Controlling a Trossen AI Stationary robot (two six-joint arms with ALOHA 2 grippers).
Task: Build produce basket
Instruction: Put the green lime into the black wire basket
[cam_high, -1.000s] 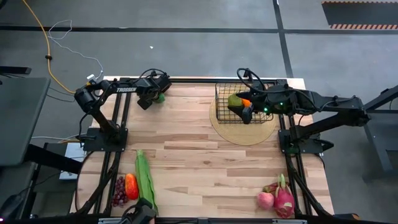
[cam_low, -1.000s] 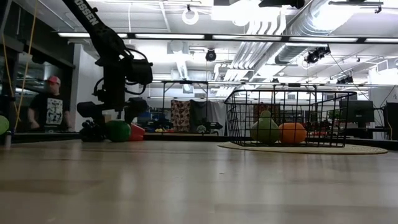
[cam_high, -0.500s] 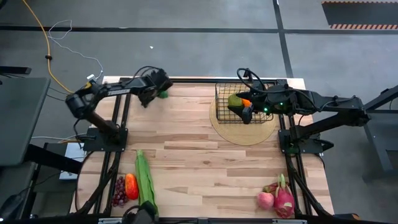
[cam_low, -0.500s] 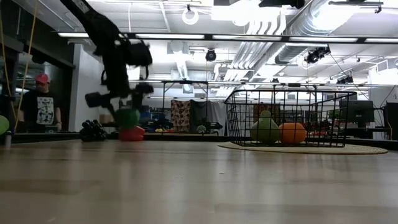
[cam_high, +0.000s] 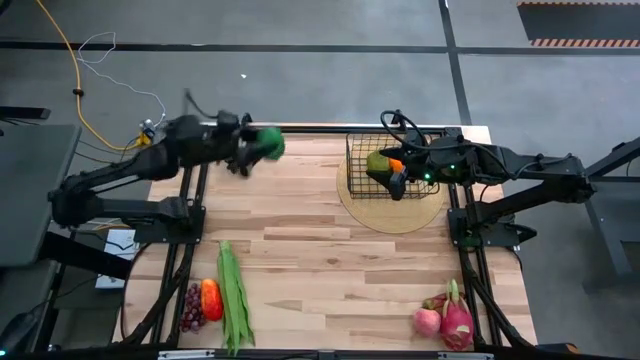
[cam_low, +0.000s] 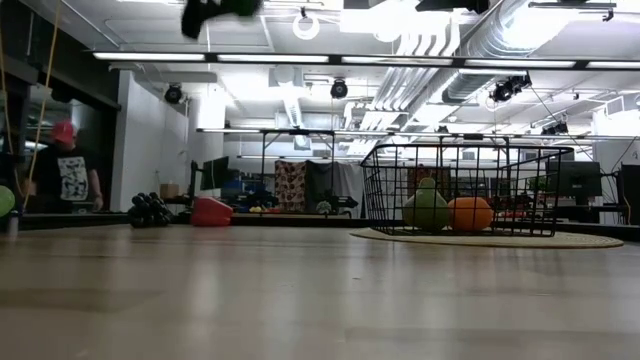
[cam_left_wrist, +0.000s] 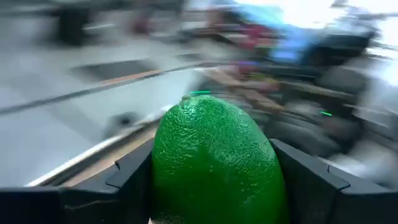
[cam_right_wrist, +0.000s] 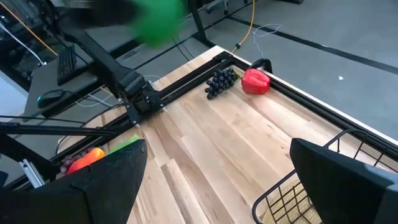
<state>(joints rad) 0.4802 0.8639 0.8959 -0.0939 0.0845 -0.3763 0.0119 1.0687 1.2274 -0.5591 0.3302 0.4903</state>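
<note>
Now | left claw (cam_high: 262, 146) | clamped on green fruit (cam_left_wrist: 214, 158) | raised, far edge

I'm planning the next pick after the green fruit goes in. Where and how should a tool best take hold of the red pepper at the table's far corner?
Grip the red pepper across its rounded body, coming from above. It lies on the table with the grapes close on one side, so set the fingers across the other axis. The left tool, now holding the green fruit, is the nearer one.
</note>
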